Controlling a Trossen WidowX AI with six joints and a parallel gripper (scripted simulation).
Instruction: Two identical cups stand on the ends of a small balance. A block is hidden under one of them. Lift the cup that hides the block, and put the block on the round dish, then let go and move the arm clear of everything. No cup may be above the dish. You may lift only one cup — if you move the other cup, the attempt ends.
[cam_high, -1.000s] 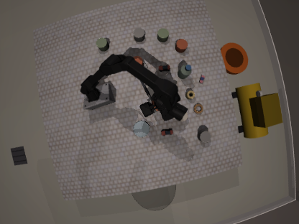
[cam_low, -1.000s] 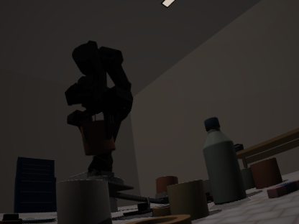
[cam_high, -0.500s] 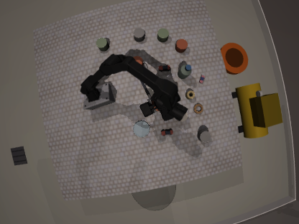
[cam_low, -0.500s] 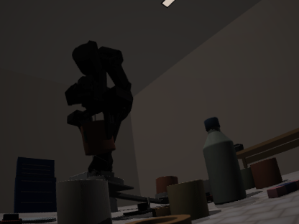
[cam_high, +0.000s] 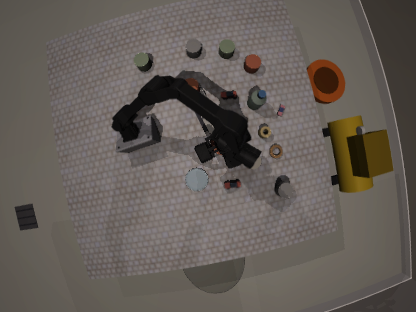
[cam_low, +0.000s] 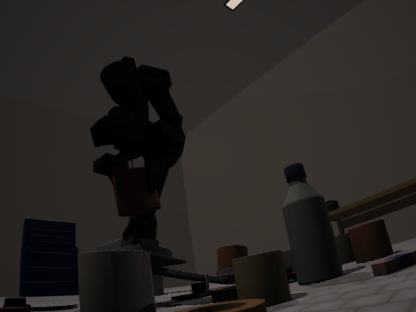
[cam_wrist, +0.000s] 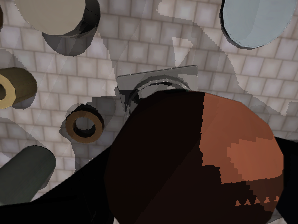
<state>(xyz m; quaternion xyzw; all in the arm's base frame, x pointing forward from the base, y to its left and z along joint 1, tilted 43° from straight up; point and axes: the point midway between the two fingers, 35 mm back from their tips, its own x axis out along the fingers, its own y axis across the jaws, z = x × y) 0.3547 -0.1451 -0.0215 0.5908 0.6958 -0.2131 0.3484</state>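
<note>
An orange-red cup (cam_high: 213, 144) (cam_low: 135, 200) (cam_wrist: 242, 130) is in my gripper (cam_low: 131, 175) (cam_wrist: 175, 141), which is shut on it high above the balance. The other orange-red cup (cam_high: 191, 83) (cam_low: 231, 257) stands on the far end of the balance beam (cam_high: 204, 122). The balance's cupless end plate (cam_wrist: 187, 74) shows in the wrist view, with a round rim on it partly behind the held cup. The pale blue round dish (cam_high: 196, 179) (cam_wrist: 257, 20) lies beside the balance with no cup above it. I can see the block.
A green bottle (cam_high: 256, 100) (cam_low: 310, 240), a grey cylinder (cam_high: 285, 189) (cam_low: 117, 280) (cam_wrist: 52, 15), a yellowish hollow cylinder (cam_high: 265, 129) (cam_low: 262, 277) and a brown ring (cam_wrist: 71, 125) stand around the balance. A small red-black object (cam_high: 232, 184) is right of the dish. Several cylinders stand at the back.
</note>
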